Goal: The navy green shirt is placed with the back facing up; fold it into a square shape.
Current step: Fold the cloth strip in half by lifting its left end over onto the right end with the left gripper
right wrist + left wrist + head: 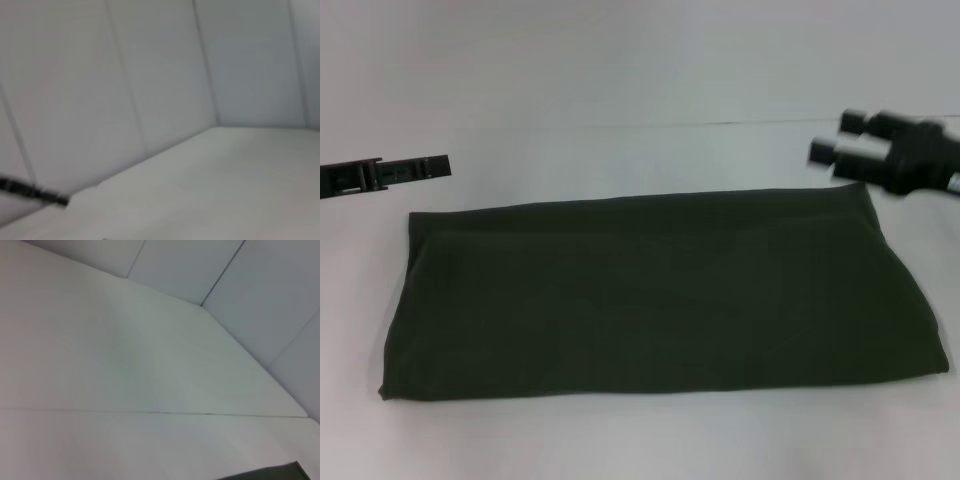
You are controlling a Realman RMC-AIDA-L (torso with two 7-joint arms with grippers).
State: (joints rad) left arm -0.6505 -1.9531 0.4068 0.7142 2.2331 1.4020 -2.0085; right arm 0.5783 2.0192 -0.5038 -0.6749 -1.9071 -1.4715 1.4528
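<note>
The navy green shirt (650, 295) lies flat on the white table as a wide folded rectangle, plain side up, with no lettering showing. My left gripper (430, 166) hovers beyond the shirt's far left corner, apart from the cloth and seen edge-on. Just past the far right corner, my right gripper (837, 138) hangs above the table, open and holding nothing. The left wrist view catches only one dark corner of the shirt (270, 474). No shirt appears in the right wrist view.
The white table (620, 440) has a seam line (720, 124) running across behind the shirt. White wall panels (150, 75) stand behind the table. A thin dark bar (30, 190) shows far off in the right wrist view.
</note>
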